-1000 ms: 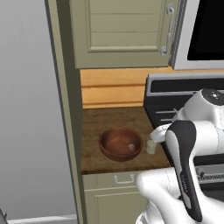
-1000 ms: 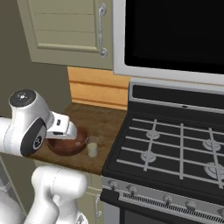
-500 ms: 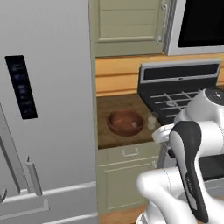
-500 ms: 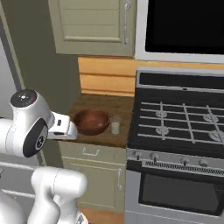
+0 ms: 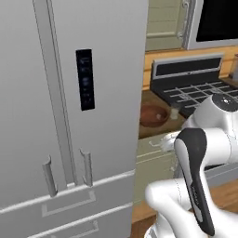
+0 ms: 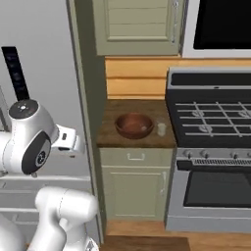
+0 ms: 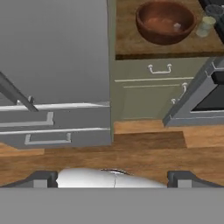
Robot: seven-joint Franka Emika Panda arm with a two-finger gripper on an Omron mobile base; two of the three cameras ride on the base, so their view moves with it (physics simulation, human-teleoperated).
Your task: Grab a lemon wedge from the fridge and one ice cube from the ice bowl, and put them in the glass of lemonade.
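The grey fridge (image 5: pixel 56 102) stands with its doors shut, its black dispenser panel (image 5: pixel 85 79) facing me; the lemon wedge is hidden. On the wooden counter to the fridge's right sits the reddish-brown ice bowl (image 6: pixel 134 125), and a pale ice cube (image 7: pixel 177 27) lies inside it. The small glass of lemonade (image 6: pixel 161 128) stands just right of the bowl. My gripper (image 7: pixel 113 177) is open with nothing between its fingertips. It hangs higher than the fridge's drawers (image 7: pixel 52 127), well short of the counter.
A black stove (image 6: pixel 211 117) with an oven below adjoins the counter on the right. Beige cabinets (image 6: pixel 139 27) hang above, and a drawer and a cabinet door (image 6: pixel 135 186) sit under the counter. Wooden floor (image 7: pixel 144 148) lies in front.
The whole picture has shifted as the base drove back and to the left: the fridge front has come into view, and the bowl and glass now look farther off. The gripper stays open.
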